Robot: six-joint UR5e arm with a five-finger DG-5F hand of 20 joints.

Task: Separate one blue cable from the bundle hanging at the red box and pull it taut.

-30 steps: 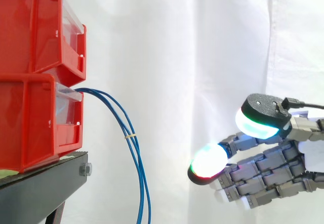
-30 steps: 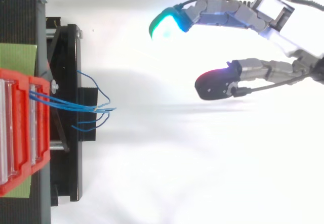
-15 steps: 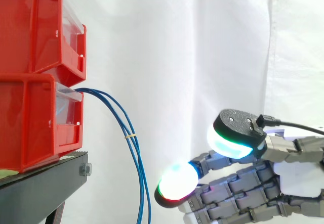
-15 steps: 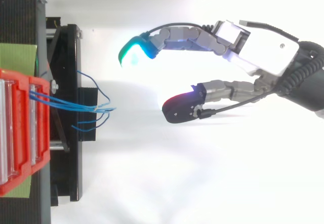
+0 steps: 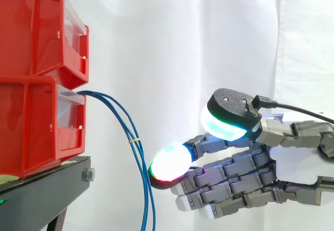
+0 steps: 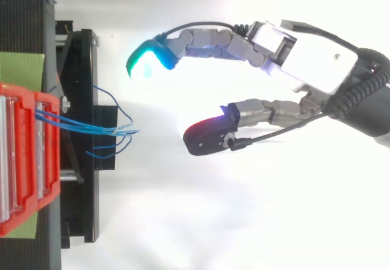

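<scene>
A bundle of thin blue cables [image 5: 123, 117] comes out of the lower red box [image 5: 36, 129] and hangs down past the stand's edge, bound by a small yellow tie [image 5: 135, 138]. From above, the cables [image 6: 108, 127] fan out to the right of the box. My hand [image 5: 295, 155] reaches in from the right, open, with nothing held. One glowing fingertip [image 5: 168, 162] sits just right of the hanging cables, close to them; I cannot tell if it touches. In the top view the hand [image 6: 314, 56] spreads a wide gap, both pads right of the cable ends.
A second red box [image 5: 36, 30] is stacked on the lower one. Both rest on a black stand [image 5: 44, 189], whose frame [image 6: 79, 75] juts out under the cables. A white curtain hangs behind.
The hand has moved left toward the cables over the last second, dipping and then rising a little. The cables and boxes have not moved.
</scene>
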